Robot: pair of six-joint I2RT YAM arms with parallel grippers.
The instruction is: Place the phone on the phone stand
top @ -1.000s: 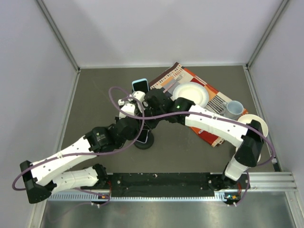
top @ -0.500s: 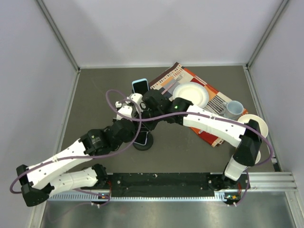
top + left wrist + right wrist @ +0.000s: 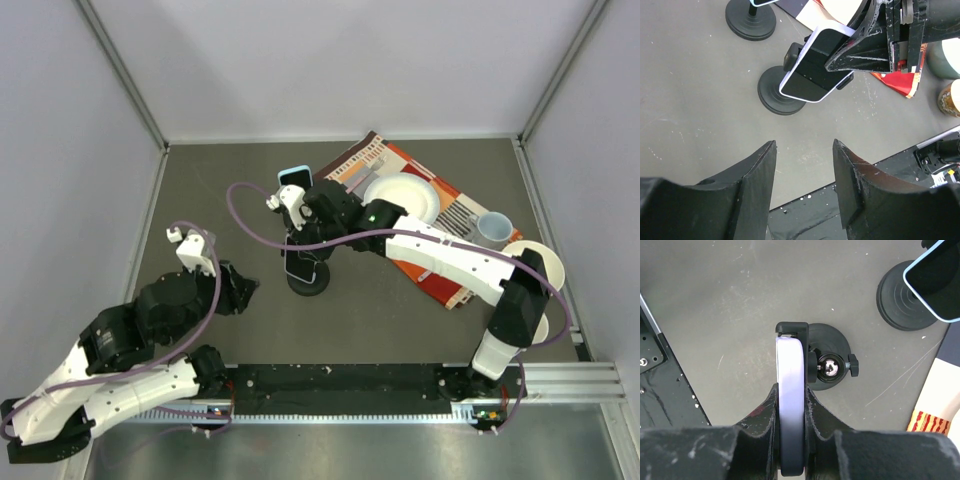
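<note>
We judge the phone [image 3: 789,355] stiff but slippery, so the right gripper [image 3: 790,390] pinches its flat faces at the stand [image 3: 837,340]; the left gripper [image 3: 804,150], near left, stands open.

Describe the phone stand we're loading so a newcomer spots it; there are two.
On the dark table, left of the patterned mat, two stands with round black bases sit one behind the other. Ours is the nearer stand, lower in the top view. Its white-edged phone is clamped in the right gripper, while the far stand carries a blue-edged phone.
</note>
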